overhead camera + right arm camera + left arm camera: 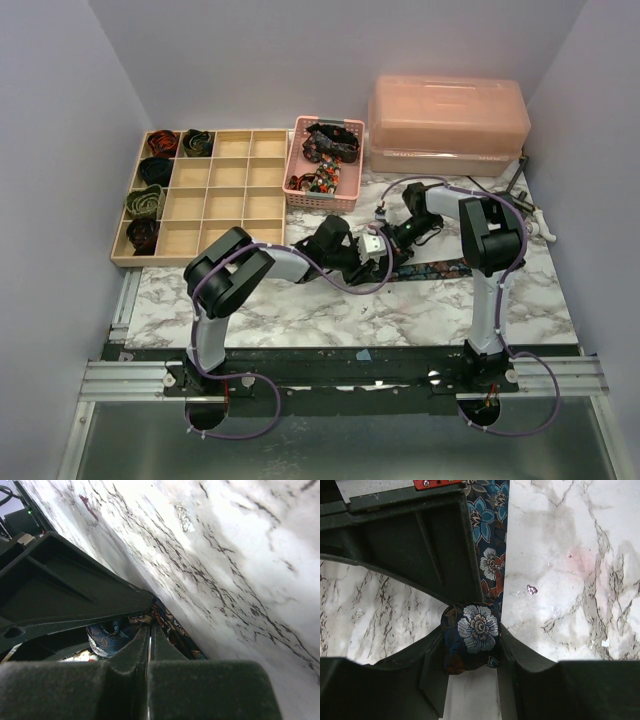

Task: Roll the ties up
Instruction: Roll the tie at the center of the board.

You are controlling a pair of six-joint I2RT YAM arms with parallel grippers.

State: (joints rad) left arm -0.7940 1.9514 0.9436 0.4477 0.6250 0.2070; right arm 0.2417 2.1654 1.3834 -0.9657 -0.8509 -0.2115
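Two arms (240,265) meet over the middle of the marble table (300,310). From above you cannot see what they share, because wrists and purple cables (330,275) cover the left end of the floral tie (440,268).

Your left wrist camera shows it. There the left gripper (472,647) is clamped on a small coil (477,629) of that tie, one of its fingers (520,655) pressed against each side. The unrolled strip runs away flat across the marble.

The right gripper (150,629) is fully closed, its tips low beside the coil. You cannot tell whether any fabric is nipped between them. Its own dark fingers blot out the lower part of its camera's view, and the left gripper's body blocks the left side.

Seen from above, the strip's right end passes behind the right arm's upright link (487,290) and is cut off there.

Five rolled ties (145,200) sit in the left compartments of the wooden tray (225,190) at the far left. More ties (330,145) lie heaped in the pink basket (300,185) just right of it, their number hard to make out. A peach lidded box (447,115) stands at the far right.

Open marble lies between the strip and the table's near edge, and at the near left in front of the tray. The far side is tighter, with the basket close behind the grippers.
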